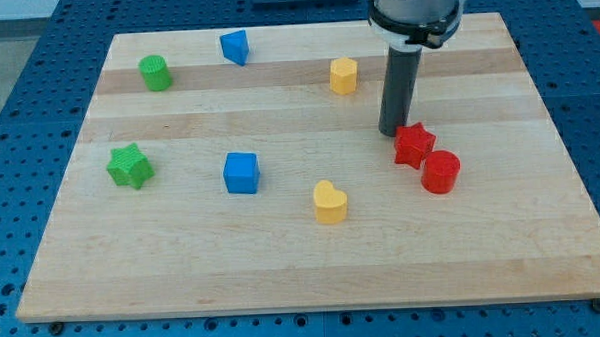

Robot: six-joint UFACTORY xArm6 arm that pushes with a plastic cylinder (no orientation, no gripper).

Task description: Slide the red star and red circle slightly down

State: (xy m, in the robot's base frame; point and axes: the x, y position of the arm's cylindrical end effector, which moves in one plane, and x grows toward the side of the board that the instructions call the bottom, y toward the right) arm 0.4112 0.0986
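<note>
The red star [414, 144] lies at the view's right of the wooden board [184, 273]. The red circle [441, 172] sits just below and to the right of it, touching or nearly touching it. My tip [393, 132] rests on the board just above and to the left of the red star, at its upper left edge. The dark rod rises from there to the arm's flange at the view's top.
A yellow hexagon [344, 76] is up and left of the tip. A yellow heart [329, 202] and a blue cube [241, 174] lie mid-board. A green star [130, 166], a green circle [156, 72] and a blue triangle-like block [236, 47] are on the left.
</note>
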